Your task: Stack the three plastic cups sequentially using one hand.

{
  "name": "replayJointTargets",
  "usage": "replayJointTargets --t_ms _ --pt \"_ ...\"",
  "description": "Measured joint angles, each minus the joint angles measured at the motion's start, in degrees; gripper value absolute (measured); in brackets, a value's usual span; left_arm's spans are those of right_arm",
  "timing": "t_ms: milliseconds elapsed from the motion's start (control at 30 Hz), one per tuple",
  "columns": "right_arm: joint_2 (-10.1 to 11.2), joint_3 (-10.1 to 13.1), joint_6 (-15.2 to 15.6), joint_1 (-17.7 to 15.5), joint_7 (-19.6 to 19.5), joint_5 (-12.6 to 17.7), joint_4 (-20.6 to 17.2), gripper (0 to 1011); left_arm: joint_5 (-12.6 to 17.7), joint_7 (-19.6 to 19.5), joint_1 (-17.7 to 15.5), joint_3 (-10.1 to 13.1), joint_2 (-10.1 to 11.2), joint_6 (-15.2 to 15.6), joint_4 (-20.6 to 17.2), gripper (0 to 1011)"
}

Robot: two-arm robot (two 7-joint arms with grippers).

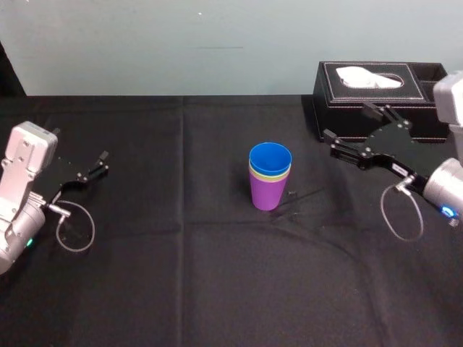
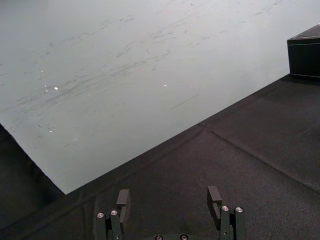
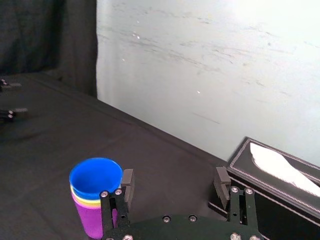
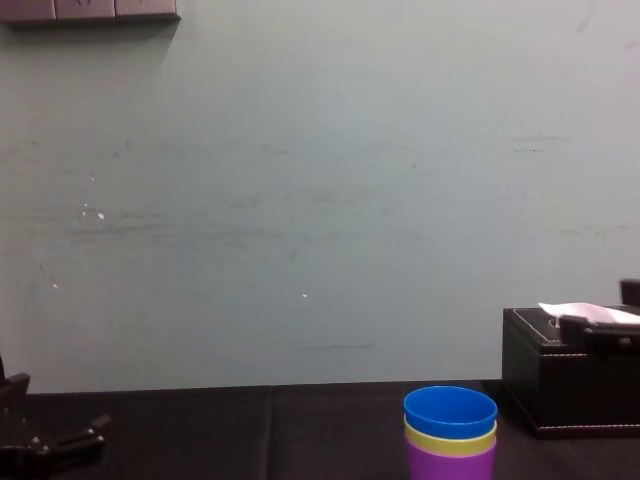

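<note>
The three plastic cups stand nested in one upright stack at the middle of the black table. The purple cup (image 1: 267, 195) is at the bottom, the yellow-green cup's rim (image 1: 269, 176) shows above it, and the blue cup (image 1: 270, 157) sits on top. In the chest view the blue cup (image 4: 450, 410) tops the stack low and right of centre. My right gripper (image 1: 347, 121) hovers to the right of the stack, apart from it, open and empty. In the right wrist view its fingers (image 3: 127, 181) stand wide beside the blue cup (image 3: 95, 176). My left gripper (image 1: 83, 173) rests far left, open (image 2: 169, 197).
A black leather tissue box (image 1: 362, 90) with white tissue stands at the back right, just behind my right gripper; its side shows in the chest view (image 4: 565, 395). A pale wall runs along the table's far edge. Black cloth (image 1: 217, 289) covers the table.
</note>
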Motion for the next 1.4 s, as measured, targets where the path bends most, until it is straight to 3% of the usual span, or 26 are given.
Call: replayJointTargets --t_ms 233,700,1400 --pt "-1.02 1.59 -1.96 -1.31 -0.01 -1.23 3.68 1003 0.0 0.0 0.0 0.0 0.0 0.0 0.0 1011" --pt "-4.32 2.38 -3.37 -1.19 -0.72 -3.52 10.14 1003 0.0 0.0 0.0 0.0 0.0 -0.01 0.0 1011" --pt "-3.89 2.35 -3.33 -1.22 -0.68 -3.21 9.4 1003 0.0 0.0 0.0 0.0 0.0 0.0 0.0 1012"
